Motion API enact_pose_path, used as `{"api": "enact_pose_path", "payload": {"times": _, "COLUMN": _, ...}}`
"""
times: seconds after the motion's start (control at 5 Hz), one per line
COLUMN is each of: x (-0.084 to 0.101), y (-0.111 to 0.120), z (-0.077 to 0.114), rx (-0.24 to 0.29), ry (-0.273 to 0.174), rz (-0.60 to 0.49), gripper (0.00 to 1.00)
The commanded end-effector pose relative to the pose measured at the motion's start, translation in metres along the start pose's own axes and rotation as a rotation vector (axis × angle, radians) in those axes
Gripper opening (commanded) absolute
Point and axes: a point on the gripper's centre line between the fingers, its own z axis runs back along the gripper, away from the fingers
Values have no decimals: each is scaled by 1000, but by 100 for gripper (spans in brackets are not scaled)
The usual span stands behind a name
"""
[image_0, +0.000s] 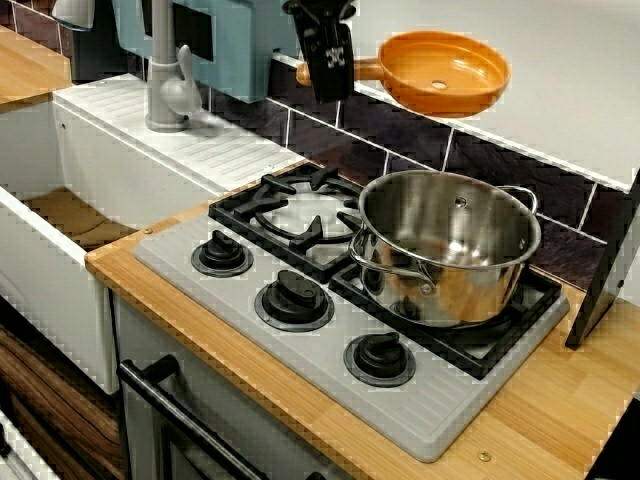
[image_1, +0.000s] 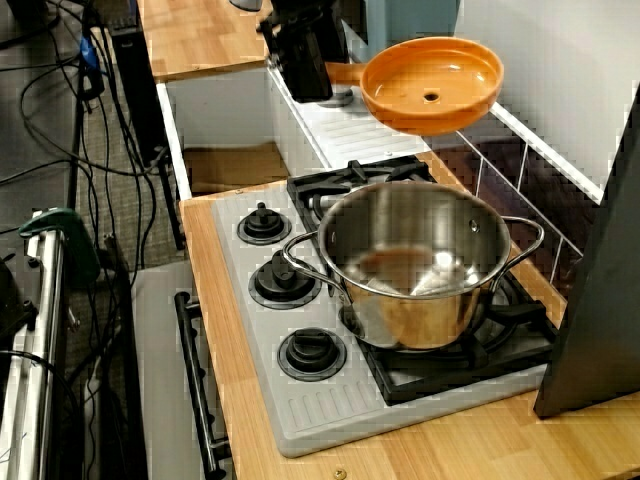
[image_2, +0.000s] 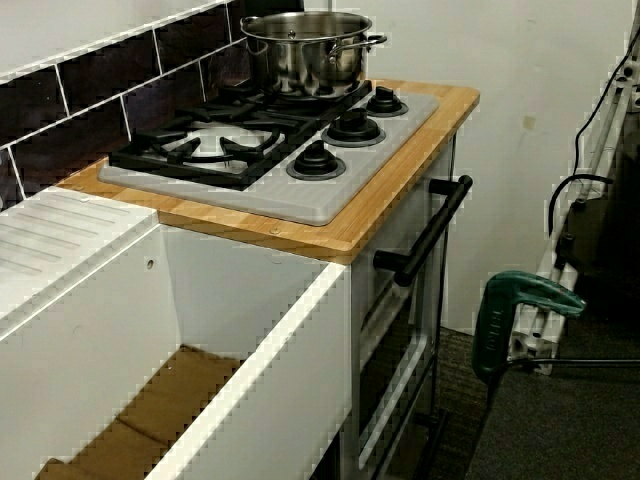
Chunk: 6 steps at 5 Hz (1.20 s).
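In the front view my black gripper (image_0: 328, 72) hangs high above the back of the counter, shut on the handle of an orange pan (image_0: 440, 72). The pan is held in the air, roughly level and empty, just behind and above a shiny steel pot (image_0: 447, 245). The pot stands empty on the right burner of the grey stove top (image_0: 420, 410). The side view shows the same gripper (image_1: 312, 72), pan (image_1: 432, 85) and pot (image_1: 415, 260). The low view from the sink end shows the pot (image_2: 305, 50) but neither the gripper nor the pan.
The left burner grate (image_0: 295, 215) is bare. Three black knobs (image_0: 295, 298) line the stove front. A grey faucet (image_0: 165, 85) and white sink (image_0: 60, 250) lie left. A dark panel (image_0: 605, 270) leans at the right edge. A green clamp (image_2: 520, 310) and cables (image_1: 60, 130) sit beside the unit.
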Motion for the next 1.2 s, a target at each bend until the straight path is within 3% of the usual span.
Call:
{"api": "enact_pose_path", "payload": {"times": 0.0, "x": 3, "y": 3, "z": 14, "rx": -205, "ry": 11, "rz": -59, "gripper": 0}}
{"api": "enact_pose_path", "payload": {"times": 0.4, "x": -2, "y": -2, "z": 21, "rx": -326, "ry": 40, "rz": -111, "gripper": 0}}
{"api": "enact_pose_path", "payload": {"times": 0.8, "x": -8, "y": -4, "z": 38, "rx": -499, "ry": 87, "rz": -196, "gripper": 0}}
{"api": "enact_pose_path", "payload": {"times": 1.0, "x": -9, "y": -5, "z": 40, "rx": -590, "ry": 131, "rz": -230, "gripper": 0}}
